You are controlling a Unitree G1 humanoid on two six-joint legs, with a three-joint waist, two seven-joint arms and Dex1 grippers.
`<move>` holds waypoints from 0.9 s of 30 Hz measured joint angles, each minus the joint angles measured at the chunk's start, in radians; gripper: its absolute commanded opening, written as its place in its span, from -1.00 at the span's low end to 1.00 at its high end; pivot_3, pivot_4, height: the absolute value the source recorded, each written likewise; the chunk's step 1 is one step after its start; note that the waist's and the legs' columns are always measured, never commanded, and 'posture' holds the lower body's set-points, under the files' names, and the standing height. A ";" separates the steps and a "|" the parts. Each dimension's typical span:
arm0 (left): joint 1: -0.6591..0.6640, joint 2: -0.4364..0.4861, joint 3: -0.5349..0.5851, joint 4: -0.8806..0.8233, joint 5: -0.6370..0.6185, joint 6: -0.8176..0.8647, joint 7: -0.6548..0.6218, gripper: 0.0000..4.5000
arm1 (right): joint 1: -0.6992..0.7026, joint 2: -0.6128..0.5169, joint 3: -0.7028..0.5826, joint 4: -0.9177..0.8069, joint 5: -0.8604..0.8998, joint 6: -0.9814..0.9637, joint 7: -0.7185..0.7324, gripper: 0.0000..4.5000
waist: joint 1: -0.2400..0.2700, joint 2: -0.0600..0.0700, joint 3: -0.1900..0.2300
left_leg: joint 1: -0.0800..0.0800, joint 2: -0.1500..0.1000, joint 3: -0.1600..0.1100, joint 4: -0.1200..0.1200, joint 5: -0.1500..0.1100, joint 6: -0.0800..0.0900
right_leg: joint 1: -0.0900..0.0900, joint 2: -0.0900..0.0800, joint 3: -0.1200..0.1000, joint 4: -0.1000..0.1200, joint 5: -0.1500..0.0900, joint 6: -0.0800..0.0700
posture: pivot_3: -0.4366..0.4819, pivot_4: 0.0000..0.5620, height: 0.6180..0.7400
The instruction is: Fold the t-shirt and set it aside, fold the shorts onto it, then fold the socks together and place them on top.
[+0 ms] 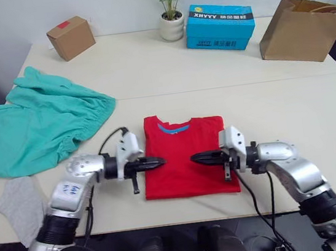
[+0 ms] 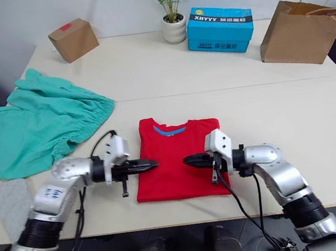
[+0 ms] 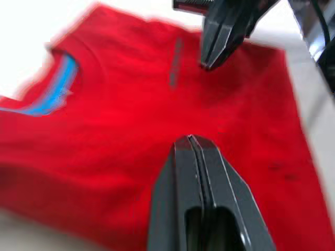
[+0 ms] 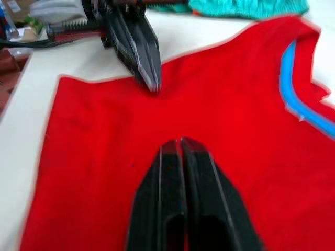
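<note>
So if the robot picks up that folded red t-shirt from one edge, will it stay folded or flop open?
The t-shirt is thin cloth lying flat, so it would probably droop and unfold if lifted by one edge. It looks light. Both grippers, left gripper and right gripper, are shut over it, so lifting opposite edges seems safer.

Pale cream table [image 1: 148,66] against a plain light wall [image 1: 114,2], seam across its middle.

A pale table [image 1: 290,115] carries the folded t-shirt [image 1: 184,157], the shorts [image 1: 38,127], a grey sock [image 1: 21,207], a cardboard box [image 1: 71,37], a potted plant [image 1: 170,14], a blue box [image 1: 219,26] and a paper bag [image 1: 304,27].
</note>
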 measured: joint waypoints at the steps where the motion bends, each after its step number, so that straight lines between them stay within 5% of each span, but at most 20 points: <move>1: 0.003 -0.022 -0.011 0.026 0.019 -0.022 0.013 -0.97 | -0.013 0.015 0.003 0.049 -0.016 -0.037 0.001 -0.99 | -0.003 0.000 0.000 | 0.000 0.000 0.000 0.001 0.000 0.000 | 0.000 0.000 0.000 0.000 0.000 0.000 | -0.05 -0.47 1.00; 17: 0.047 0.006 0.021 0.052 0.075 -0.131 0.064 -0.97 | -0.214 0.072 -0.157 0.590 -0.144 -0.318 -0.219 -0.99 | -0.026 0.003 -0.003 | 0.016 0.001 -0.001 -0.003 0.001 -0.003 | 0.011 -0.003 0.002 0.001 -0.001 -0.001 | -0.05 -0.47 1.00; 27: 0.007 0.019 0.206 0.040 -0.192 0.089 -0.024 -0.97 | -0.211 0.132 -0.128 0.348 -0.068 -0.221 -0.104 -0.99 | -0.038 0.004 -0.003 | 0.011 0.001 -0.001 -0.003 0.002 -0.005 | 0.006 -0.002 0.002 0.005 -0.002 -0.003 | -0.05 -0.47 1.00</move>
